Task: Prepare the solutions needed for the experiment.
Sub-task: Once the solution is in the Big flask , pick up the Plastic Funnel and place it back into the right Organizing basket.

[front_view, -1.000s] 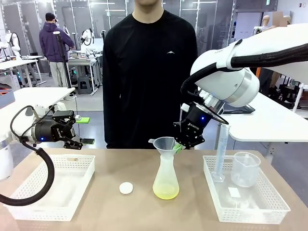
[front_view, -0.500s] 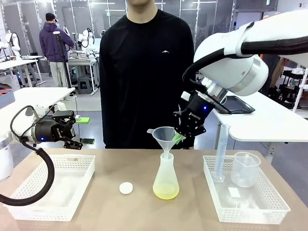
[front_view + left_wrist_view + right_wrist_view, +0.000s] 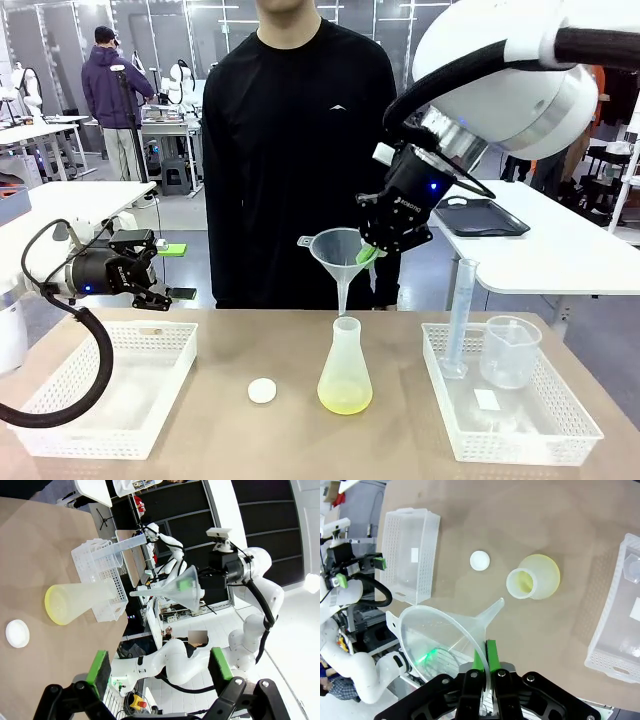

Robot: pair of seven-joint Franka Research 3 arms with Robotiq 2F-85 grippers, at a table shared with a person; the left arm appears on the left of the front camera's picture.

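The solutions (image 3: 345, 401) are a shallow pale yellow-green layer in the bottom of a frosted conical flask (image 3: 345, 362) at the table's middle. The liquid (image 3: 547, 572) also shows through the flask's (image 3: 532, 577) open neck from above. My right gripper (image 3: 373, 254) is shut on the rim of a clear funnel (image 3: 338, 252), whose spout tip hangs just above the flask's mouth. In the right wrist view the funnel (image 3: 440, 635) is pinched between my right gripper's (image 3: 486, 656) green pads. My left gripper (image 3: 160, 291) stands open above the left tray, holding nothing.
A small white cap (image 3: 262, 391) lies left of the flask. The white left tray (image 3: 110, 395) holds only a white label. The right tray (image 3: 560, 440) holds a graduated cylinder (image 3: 461, 320) and a beaker (image 3: 510, 352). A person (image 3: 300, 150) stands at the far side.
My right gripper has lifted the funnel straight up out of the flask's neck and slightly left. The left arm has not moved.
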